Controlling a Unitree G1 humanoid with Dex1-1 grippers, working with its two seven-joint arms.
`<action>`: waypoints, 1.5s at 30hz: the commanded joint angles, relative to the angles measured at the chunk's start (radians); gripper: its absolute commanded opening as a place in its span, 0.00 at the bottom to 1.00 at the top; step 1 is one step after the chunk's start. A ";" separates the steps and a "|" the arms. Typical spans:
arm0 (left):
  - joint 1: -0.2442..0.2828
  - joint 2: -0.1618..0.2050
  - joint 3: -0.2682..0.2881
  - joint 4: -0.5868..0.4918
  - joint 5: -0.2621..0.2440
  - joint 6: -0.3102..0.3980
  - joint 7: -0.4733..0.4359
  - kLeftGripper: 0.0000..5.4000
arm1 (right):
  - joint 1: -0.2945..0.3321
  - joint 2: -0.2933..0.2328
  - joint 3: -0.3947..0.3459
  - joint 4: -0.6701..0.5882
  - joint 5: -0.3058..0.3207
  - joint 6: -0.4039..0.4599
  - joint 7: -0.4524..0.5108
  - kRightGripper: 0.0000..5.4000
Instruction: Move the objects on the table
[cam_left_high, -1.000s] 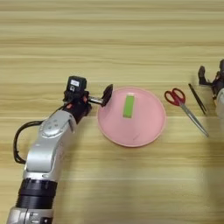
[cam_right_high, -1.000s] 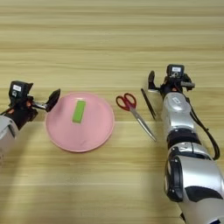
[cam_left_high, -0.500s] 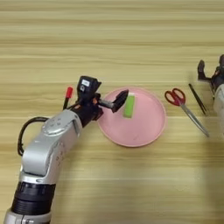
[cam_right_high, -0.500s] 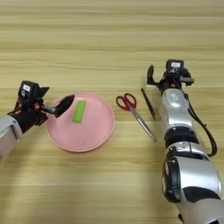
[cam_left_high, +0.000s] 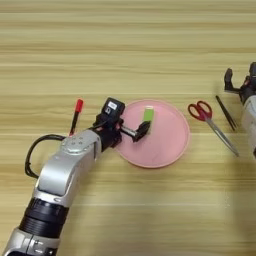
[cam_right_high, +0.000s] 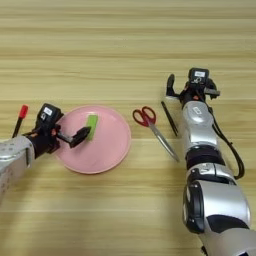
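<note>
A pink plate (cam_left_high: 165, 150) sits on the wooden table (cam_left_high: 125, 45), and a flat lime-green block (cam_left_high: 148, 114) lies in its upper part. The left gripper (cam_left_high: 140, 132) reaches over the plate's left side from the near-left, its black fingers (cam_left_high: 143, 129) at the block's lower half. Whether they touch the block I cannot tell, but the jaws are parted.

Left of that arm, off the plate, a slim tool with a red cap (cam_left_high: 76, 114) lies on the bare wood, clear of the gripper. Right of the plate are red-handled scissors (cam_right_high: 153, 126), blades pointing toward the near-right, and just beyond them a thin black pointed tool (cam_right_high: 169, 118) lying alongside. The right gripper (cam_right_high: 192, 90) is parked past that tool's far end, one black finger (cam_right_high: 171, 86) sticking out to the left, jaws spread and holding nothing.
</note>
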 joint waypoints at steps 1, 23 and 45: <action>-0.025 -0.003 -0.008 0.021 0.010 0.007 -0.008 1.00 | 0.006 0.000 -0.002 -0.015 0.013 0.018 -0.007 0.99; -0.068 -0.024 -0.035 0.064 -0.005 0.038 -0.063 1.00 | 0.001 0.002 -0.005 -0.017 0.026 0.029 -0.018 0.99; -0.175 -0.016 -0.093 0.237 0.091 0.045 -0.080 1.00 | 0.007 0.009 -0.010 -0.051 0.035 0.039 -0.047 0.99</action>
